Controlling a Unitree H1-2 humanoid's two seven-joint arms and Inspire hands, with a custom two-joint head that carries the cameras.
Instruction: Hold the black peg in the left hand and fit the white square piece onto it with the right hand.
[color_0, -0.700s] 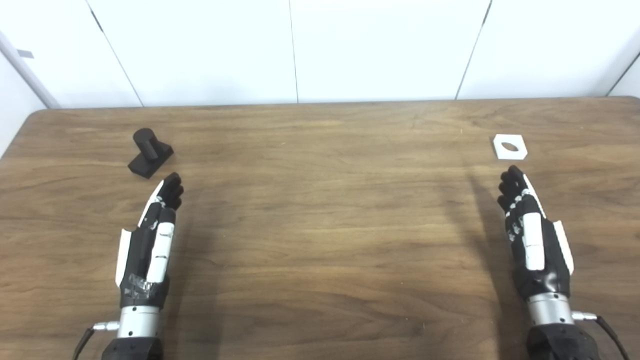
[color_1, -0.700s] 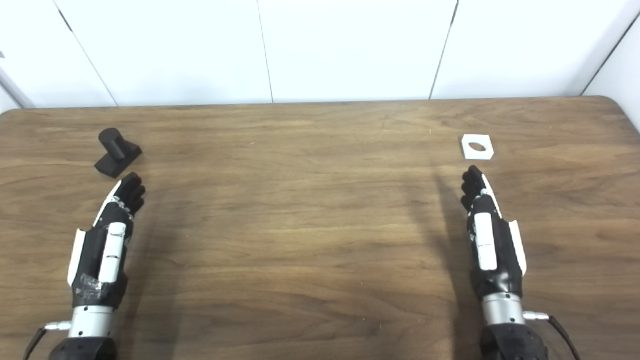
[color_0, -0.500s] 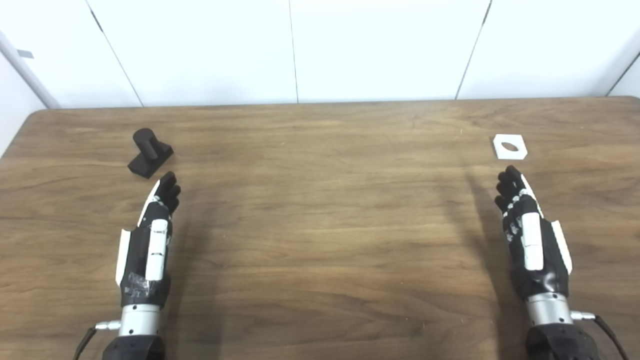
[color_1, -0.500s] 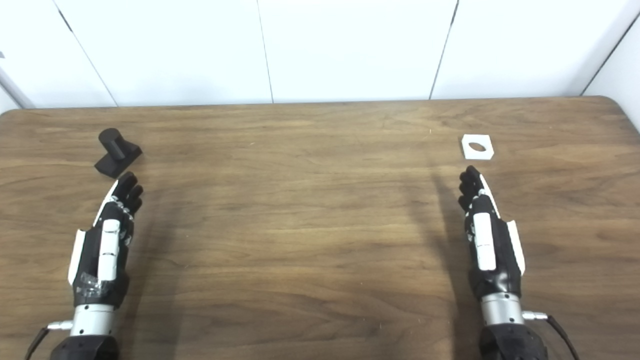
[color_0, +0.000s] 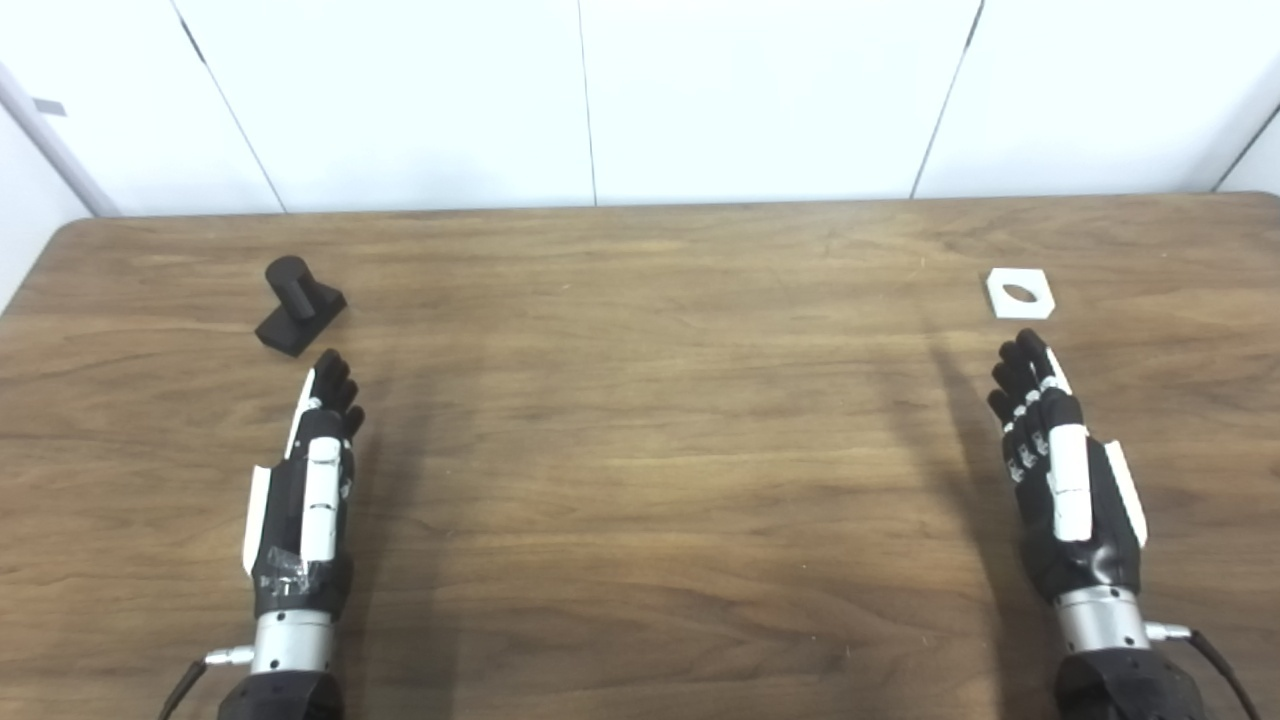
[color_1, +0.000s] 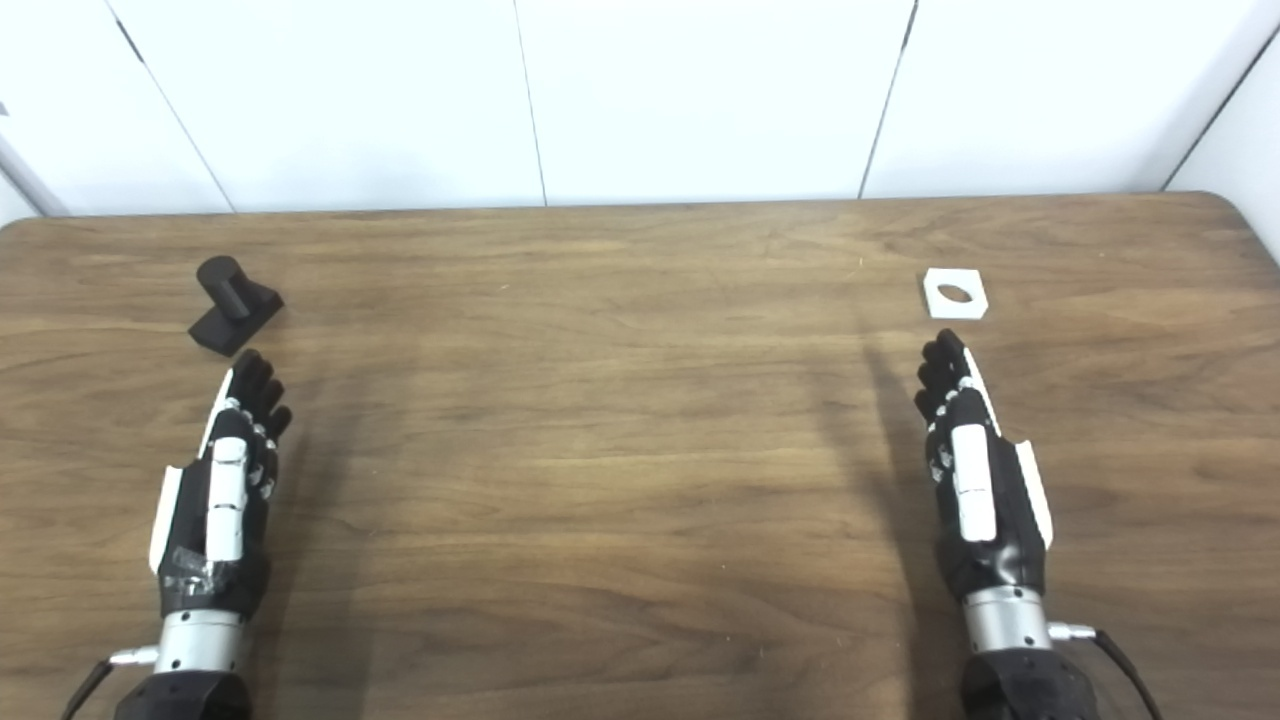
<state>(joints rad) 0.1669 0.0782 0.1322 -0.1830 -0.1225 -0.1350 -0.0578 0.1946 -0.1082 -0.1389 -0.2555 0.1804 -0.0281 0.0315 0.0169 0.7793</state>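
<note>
The black peg (color_0: 297, 304), a short cylinder on an oblong base, lies on the table at the far left. My left hand (color_0: 310, 470) hovers just below it, open, fingers stretched toward it without touching. At the far right lies the white square piece (color_0: 1019, 293), flat, with a round hole in its middle. My right hand (color_0: 1055, 465) is open too, its fingertips (color_0: 1020, 350) a short way below the piece and apart from it. Neither hand holds anything.
The brown wooden table (color_0: 640, 420) spans the whole view, with its far edge against a white panelled wall (color_0: 640, 100). The left corner is rounded at the back.
My left hand has straightened and shifted slightly toward me and to the right, its fingers pointing more upright. The right hand has barely moved. The peg and the white piece lie where they were.
</note>
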